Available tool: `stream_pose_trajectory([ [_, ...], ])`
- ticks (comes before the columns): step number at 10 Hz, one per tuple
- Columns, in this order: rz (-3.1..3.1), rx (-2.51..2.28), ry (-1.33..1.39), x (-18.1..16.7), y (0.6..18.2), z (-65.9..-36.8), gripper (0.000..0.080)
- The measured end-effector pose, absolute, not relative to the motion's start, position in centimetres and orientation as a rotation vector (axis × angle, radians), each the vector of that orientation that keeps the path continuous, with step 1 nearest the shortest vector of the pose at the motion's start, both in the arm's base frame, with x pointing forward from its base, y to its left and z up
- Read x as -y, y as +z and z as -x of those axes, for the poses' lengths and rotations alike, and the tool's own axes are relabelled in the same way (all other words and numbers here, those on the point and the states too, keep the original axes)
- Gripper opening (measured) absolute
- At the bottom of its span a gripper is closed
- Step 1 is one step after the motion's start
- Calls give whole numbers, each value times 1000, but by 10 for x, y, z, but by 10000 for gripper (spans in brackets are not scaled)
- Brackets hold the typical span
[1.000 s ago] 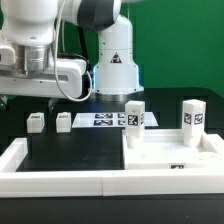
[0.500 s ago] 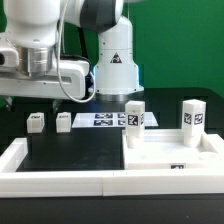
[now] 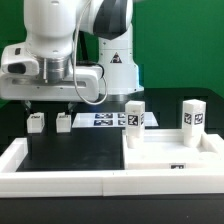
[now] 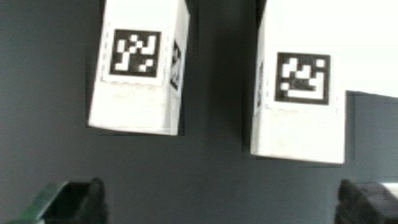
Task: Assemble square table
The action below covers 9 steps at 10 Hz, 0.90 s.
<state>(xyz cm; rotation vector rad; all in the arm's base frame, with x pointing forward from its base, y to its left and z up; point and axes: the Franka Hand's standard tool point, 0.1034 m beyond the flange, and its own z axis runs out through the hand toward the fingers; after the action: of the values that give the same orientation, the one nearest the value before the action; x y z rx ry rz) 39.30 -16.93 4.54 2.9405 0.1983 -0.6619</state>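
The square tabletop (image 3: 170, 156) lies flat at the exterior view's right, with two white tagged legs (image 3: 135, 115) (image 3: 192, 116) standing upright on it. Two more legs (image 3: 36, 122) (image 3: 64, 121) lie on the black surface at the left. My gripper (image 3: 52, 104) hovers just above these two, open and empty. In the wrist view the two legs (image 4: 143, 68) (image 4: 304, 88) lie side by side, tags facing up, beyond my open gripper (image 4: 217, 205). Its dark fingertips (image 4: 71, 204) show at the frame's edge, holding nothing.
The marker board (image 3: 104, 119) lies flat behind the legs, at the foot of the robot base. A long white rim (image 3: 60, 183) borders the black surface along the front and left side.
The arm has swung toward the exterior view's right and come lower, so the gripper now hangs over the two loose legs. The parts have not moved.
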Motion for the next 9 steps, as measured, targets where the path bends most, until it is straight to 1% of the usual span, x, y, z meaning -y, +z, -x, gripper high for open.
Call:
stream_pose_trajectory([
  [3,-2946,-231,-664,164,46,-393,649],
  [5,-2979,-381,-683,152,46,-383,649],
  [7,-2992,-400,-694,149,46,-375,649],
  [9,-2990,-400,-696,150,45,-375,649],
])
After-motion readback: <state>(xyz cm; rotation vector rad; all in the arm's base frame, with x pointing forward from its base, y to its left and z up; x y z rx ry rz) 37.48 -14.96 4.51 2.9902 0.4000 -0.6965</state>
